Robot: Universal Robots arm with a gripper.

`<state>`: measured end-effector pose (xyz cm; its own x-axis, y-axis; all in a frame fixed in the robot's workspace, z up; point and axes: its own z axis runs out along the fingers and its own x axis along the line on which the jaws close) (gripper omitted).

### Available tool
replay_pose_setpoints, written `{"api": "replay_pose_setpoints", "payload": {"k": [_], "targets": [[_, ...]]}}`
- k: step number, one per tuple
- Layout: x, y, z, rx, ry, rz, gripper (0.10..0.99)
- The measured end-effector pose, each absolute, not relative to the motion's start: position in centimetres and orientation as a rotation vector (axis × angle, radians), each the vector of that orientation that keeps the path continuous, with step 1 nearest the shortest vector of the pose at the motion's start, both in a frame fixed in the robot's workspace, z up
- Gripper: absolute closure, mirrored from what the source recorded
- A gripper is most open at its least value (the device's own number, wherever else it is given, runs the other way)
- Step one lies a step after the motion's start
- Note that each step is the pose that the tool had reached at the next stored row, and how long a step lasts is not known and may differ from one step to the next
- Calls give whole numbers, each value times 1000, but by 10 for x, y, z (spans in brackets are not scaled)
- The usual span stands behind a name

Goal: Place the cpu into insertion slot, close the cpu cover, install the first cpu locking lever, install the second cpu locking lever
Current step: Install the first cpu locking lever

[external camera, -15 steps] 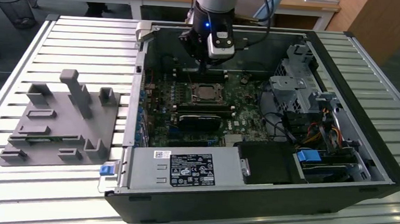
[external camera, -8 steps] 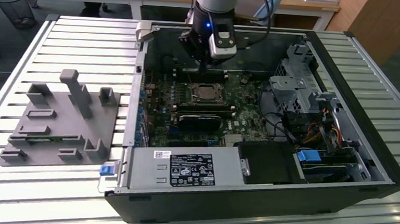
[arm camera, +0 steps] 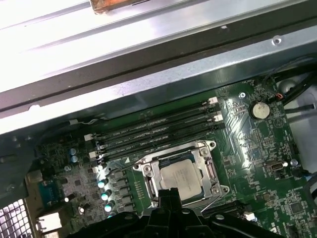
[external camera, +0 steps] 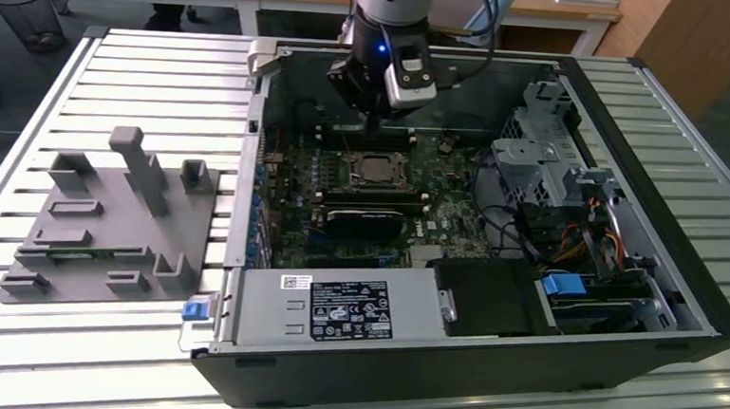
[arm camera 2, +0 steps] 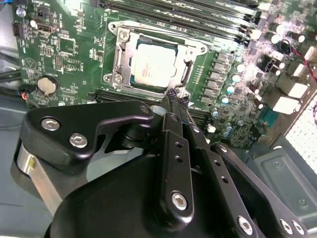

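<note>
The cpu (arm camera 2: 151, 62) seated in insertion slot (arm camera 2: 113, 78), cpu cover (arm camera 2: 181, 54) lowered; gripper (arm camera 2: 174, 96) pinched narrow, empty (whether the locking levers (arm camera 2: 189, 73) are latched is unclear).

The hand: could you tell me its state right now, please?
Hand: closed, tips together at the edge of the cpu cover, nothing seen in it.

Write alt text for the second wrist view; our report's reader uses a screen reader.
The cpu sits in the insertion slot on the green board, framed by the silver cpu cover. The black gripper looms in the foreground, its tip at the slot's edge.
</note>
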<state>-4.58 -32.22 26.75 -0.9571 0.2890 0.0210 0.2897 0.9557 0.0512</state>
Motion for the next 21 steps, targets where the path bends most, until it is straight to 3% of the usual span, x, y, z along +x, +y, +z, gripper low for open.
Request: {"api": "replay_pose_setpoints", "payload": {"k": [21], "targets": [[-47, -323, 265, -82, -3124, -82, 980]]}}
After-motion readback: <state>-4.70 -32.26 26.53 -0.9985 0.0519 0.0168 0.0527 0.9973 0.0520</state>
